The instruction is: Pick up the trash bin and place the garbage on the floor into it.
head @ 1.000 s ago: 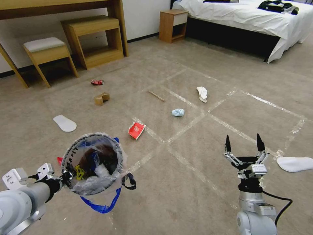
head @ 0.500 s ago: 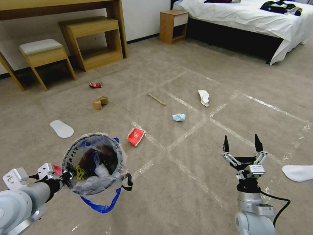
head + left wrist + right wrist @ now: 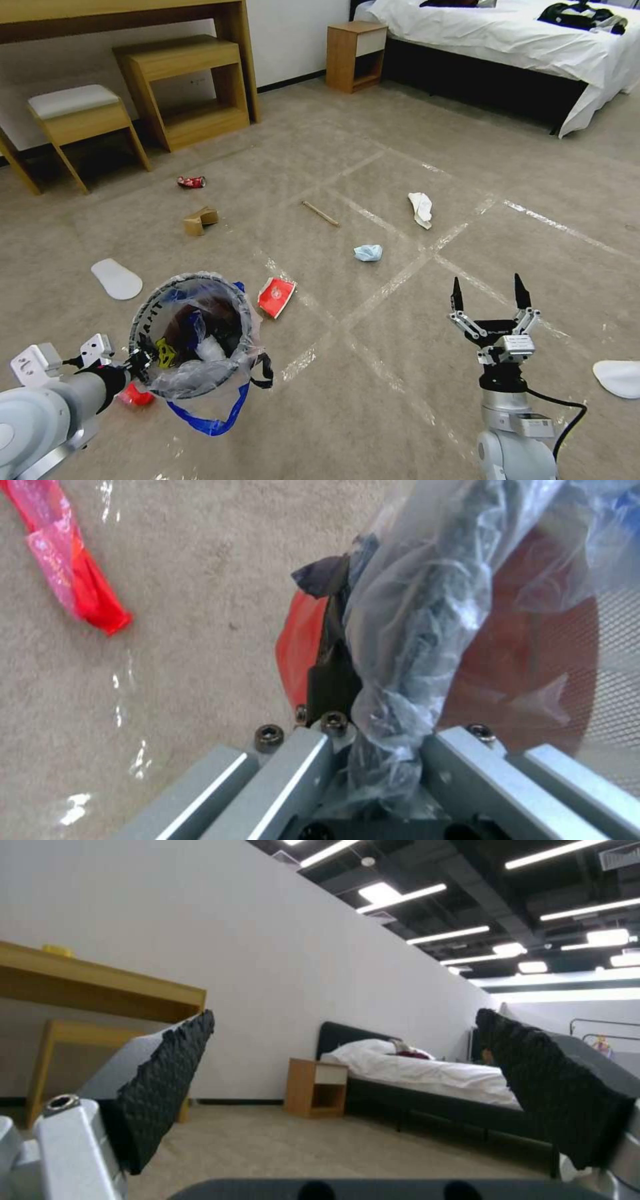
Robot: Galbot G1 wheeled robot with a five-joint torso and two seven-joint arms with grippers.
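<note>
- Left arm: smooth light-grey rounded tube with a black wrist collar and a white angular bracket with round holes.
- Left gripper (image 3: 137, 363): silver aluminium bars with dark socket-head screws, and black fingers.
- Right arm: silver-grey cylindrical segments, a black ring at the wrist, a small label plate, and 1 black cable looping off its right side.
- Right gripper (image 3: 486, 300): silver linkage bars, black body with pale lettering, and 2 pointed black fingertips (image 3: 167, 1080) with ridged, textured rubber pads.

Grey trash bin (image 3: 193, 333) with blue-strapped clear liner; beige-brown floor (image 3: 373, 400) with shiny tape grid.
</note>
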